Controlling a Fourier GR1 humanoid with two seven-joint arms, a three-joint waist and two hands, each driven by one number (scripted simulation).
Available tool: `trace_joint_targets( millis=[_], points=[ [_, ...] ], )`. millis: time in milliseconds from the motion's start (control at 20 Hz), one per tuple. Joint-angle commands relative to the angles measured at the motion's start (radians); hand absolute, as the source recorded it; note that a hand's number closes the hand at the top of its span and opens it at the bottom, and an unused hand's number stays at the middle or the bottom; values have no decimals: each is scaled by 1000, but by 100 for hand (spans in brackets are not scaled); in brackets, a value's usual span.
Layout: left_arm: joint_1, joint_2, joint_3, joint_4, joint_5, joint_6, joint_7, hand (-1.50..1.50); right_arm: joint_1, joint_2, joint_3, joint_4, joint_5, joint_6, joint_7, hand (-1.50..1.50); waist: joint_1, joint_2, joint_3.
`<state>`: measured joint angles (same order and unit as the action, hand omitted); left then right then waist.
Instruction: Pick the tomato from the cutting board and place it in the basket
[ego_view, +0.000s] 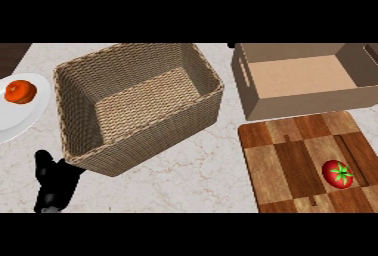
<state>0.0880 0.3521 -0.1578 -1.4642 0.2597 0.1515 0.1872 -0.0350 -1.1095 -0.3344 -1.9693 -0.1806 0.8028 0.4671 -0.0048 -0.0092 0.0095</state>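
Head view, as I see it from the operator station. The wicker basket (136, 105) is the largest item, sitting at about ten o'clock from the frame's centre, tilted so one corner points toward six. At four o'clock lies the wooden cutting board (295, 160), running off the right edge. At two o'clock stands an open cardboard box (303, 80). At nine o'clock a white plate (22, 112) carries an orange-red fruit (21, 92). The left hand (53, 182) shows at eight o'clock, just below the basket's near corner; I cannot tell how its fingers are set. The tomato (337, 174) rests on the board's right part, long axis twelve-to-six, green calyx facing up.
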Motion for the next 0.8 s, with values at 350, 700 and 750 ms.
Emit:
trace_joint_targets(
  millis=[350, 700, 750],
  points=[
    [31, -39, -31, 43, -50, 29, 71, 0, 100, 177, 132, -31, 349, -54, -124, -150, 5, 11, -8],
    [55, -29, 1, 67, -40, -18, 31, 0, 138, 271, 216, 28, 513, -143, -208, -150, 6, 10, -8],
    [-42, -20, 22, 104, -46, -18, 70, 0, 99, 286, 225, 59, 527, -153, -223, -150, 4, 12, -9]
  ],
)
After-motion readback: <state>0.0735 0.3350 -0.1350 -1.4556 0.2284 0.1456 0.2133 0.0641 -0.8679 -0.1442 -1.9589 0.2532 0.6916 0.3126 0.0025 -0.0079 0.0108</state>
